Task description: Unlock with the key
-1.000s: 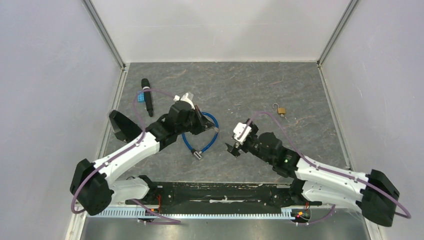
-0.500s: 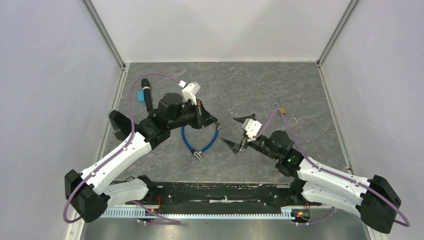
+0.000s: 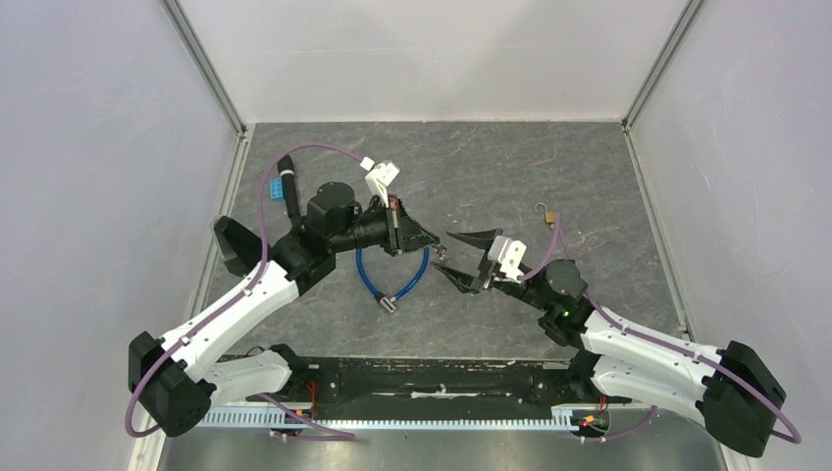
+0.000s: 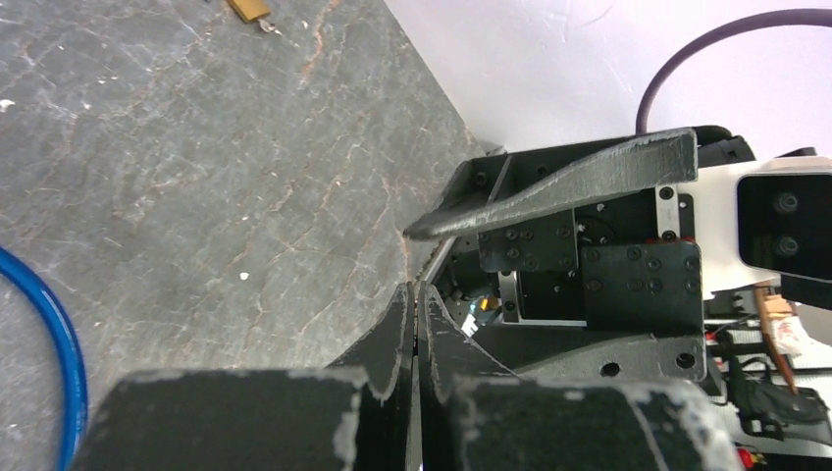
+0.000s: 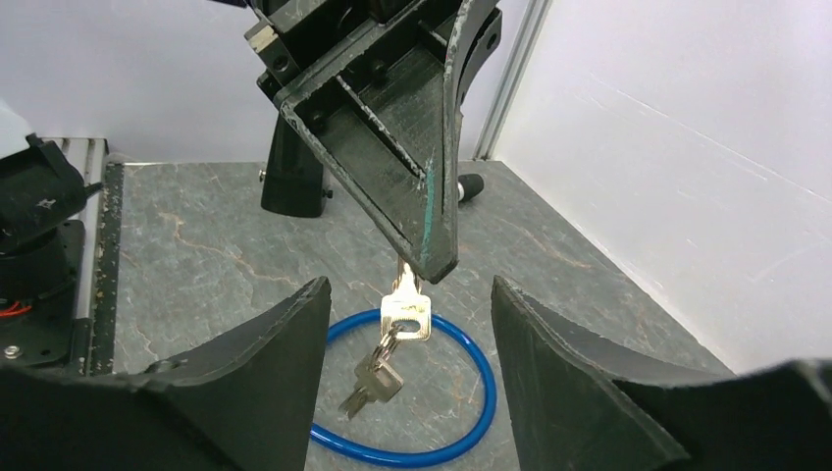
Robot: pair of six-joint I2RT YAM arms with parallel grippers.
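Two questions from Ana: which end effector has the key point(image 5: 405, 316), and how is it held?

Ben: The left end effector point(image 3: 424, 242) has it. Its jaws are closed tight on the key's narrow end, so the wide head hangs downward from the tips, above the desk point(image 3: 510, 167). A ring point(image 5: 389, 343) through the head carries a second key point(image 5: 368, 385), which dangles lower.

Ana: And the right end effector point(image 3: 442, 251)?

Ben: Open. Its fingers point(image 5: 265, 373) stand apart, one on each side of the hanging key, and neither touches it. From above, the two arms meet tip to tip near the middle of the desk.

Ana: Where is the padlock point(image 3: 550, 216)?

Ben: Lying on the desk, well apart from both end effectors, on the far side of the right arm's wrist. The shackle looks unlatched.

Ana: Anything else down there?

Ben: A blue cable point(image 3: 392, 278) lies in a loop on the desk, right beneath the keys. A black pen-shaped tool point(image 3: 291, 201) with a blue piece beside it lies near the left wall, beyond the left arm.
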